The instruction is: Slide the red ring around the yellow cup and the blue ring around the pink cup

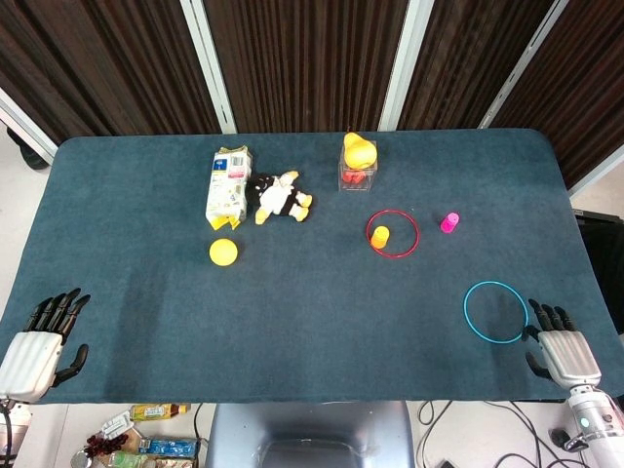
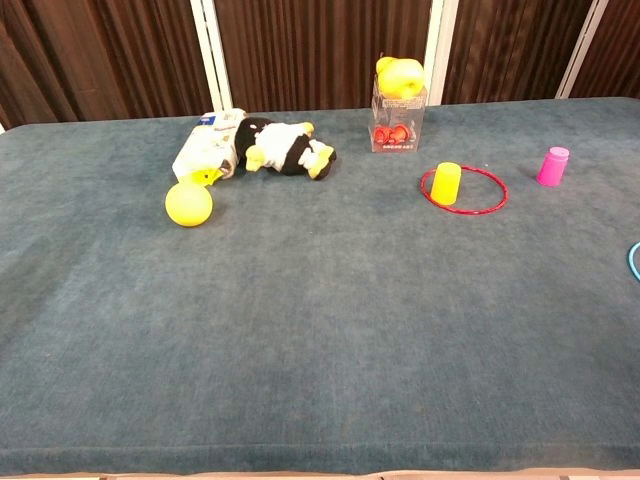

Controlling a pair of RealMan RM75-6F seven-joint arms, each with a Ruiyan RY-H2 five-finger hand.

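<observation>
red ring [image 1: 392, 233] flat, encircles yellow cup [image 1: 380, 235] | blue ring [image 1: 495, 312] flat, apart frm pink cup [image 1: 448, 222]

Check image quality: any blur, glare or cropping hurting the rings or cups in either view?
Head view: sharp, even light, no glare; red ring, yellow cup, pink cup and blue ring all clear. Chest view: equally sharp, but the blue ring is cropped at the right edge.
</observation>
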